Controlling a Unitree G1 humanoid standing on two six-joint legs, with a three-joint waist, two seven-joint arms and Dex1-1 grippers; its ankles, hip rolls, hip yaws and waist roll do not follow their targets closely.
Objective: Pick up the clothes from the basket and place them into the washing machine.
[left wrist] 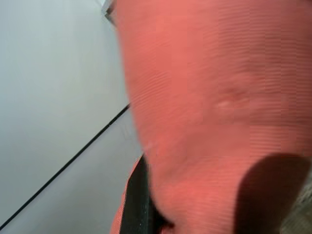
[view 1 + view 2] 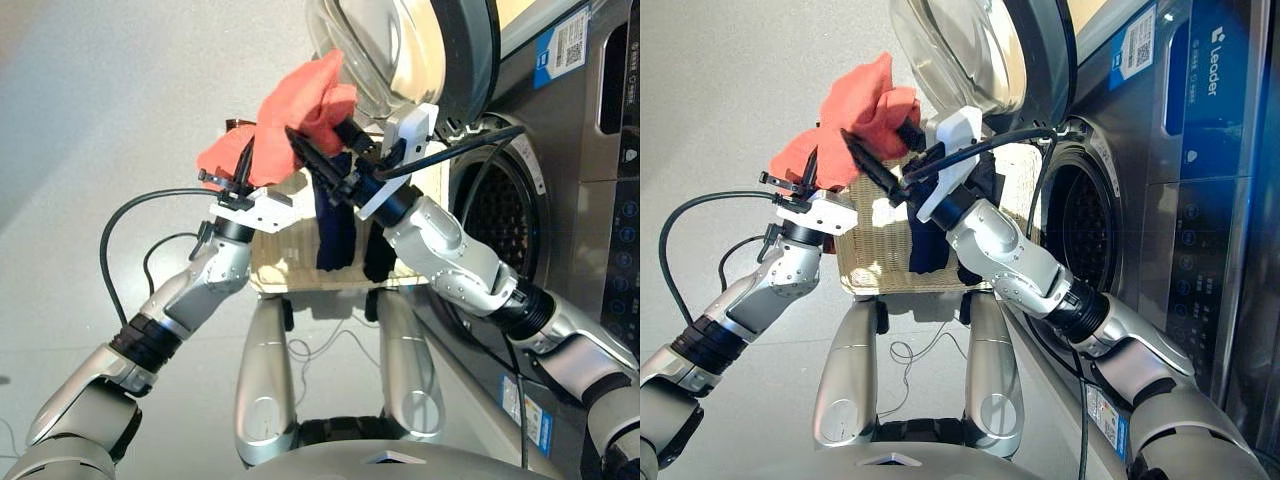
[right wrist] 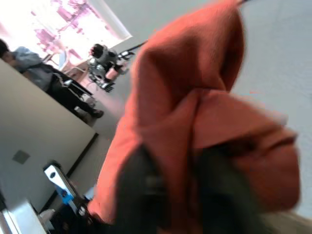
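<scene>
- Nearest the head cam: both arms raised fwd, the left hand and right hand lifted above the wicker basket, each on the orange-red garment.
- Left hand: black fingers pressed together, pinching the lower-left fold of the garment. Left wrist view is mostly orange cloth w/ one dark finger against it, so grip looks firm.
- Right hand: fingers pinching the cloth's right side, near its middle. In the right wrist view its fingers are blurred dark shapes sunk in the bunched fabric.
- Why two hands: prob. to keep the loose cloth bunched and clear of the basket rim while carrying it toward the drum; judgement only.
- Garment hangs in the air, in front of the open porthole door, not yet inside the washing machine. Drum opening lies right of the right forearm.
- Navy blue garment and black garment lie inside the basket beneath the right wrist.
- Head views alone show door, drum, basket and both other garments.
- Right wrist view alone shows a person standing far off by a bright window.
- Right eye view shows the "Leader" logo; left eye does not.
</scene>
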